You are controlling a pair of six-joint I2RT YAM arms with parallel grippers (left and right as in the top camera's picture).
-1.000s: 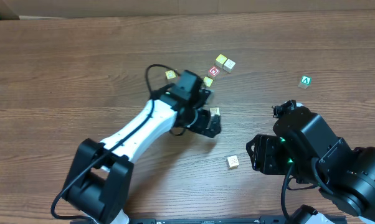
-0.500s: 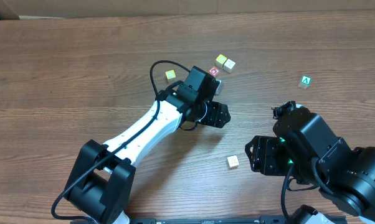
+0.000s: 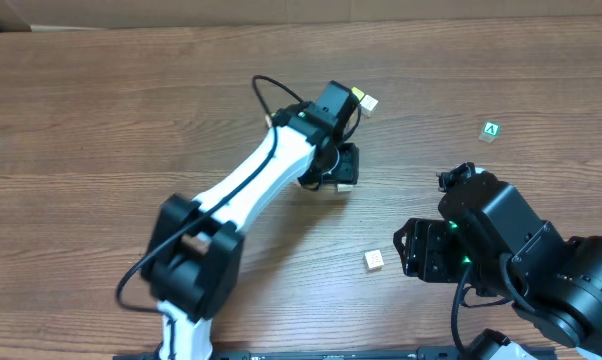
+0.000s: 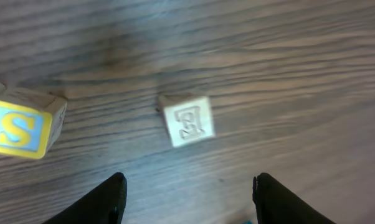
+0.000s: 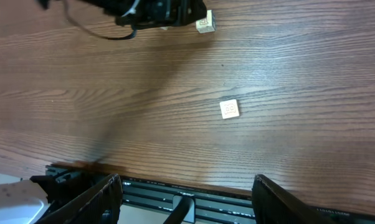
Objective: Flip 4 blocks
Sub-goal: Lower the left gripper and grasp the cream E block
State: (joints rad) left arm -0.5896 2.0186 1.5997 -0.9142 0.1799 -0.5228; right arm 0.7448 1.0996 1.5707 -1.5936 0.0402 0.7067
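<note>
The blue-faced wooden cube with a yellow "S" [image 4: 19, 127] is cut off at the left wrist picture's left edge, and the grey print on the cream wooden cube [image 4: 187, 120] near it is too blurred to read.

- You can read a yellow "S" on the yellow-framed block [image 4: 16, 127] in your left wrist view.
- There's a white "A" on the green cube [image 3: 491, 129], seen overhead.
- The cream block [image 4: 187, 120] has print too faint to read.

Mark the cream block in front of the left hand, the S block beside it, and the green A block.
cream block [image 4: 187, 120], left wrist view, on its printed top face.
S block [image 4: 16, 127], left wrist view, on the yellow S face.
green A block [image 3: 491, 129], overhead view, on its top face.
</note>
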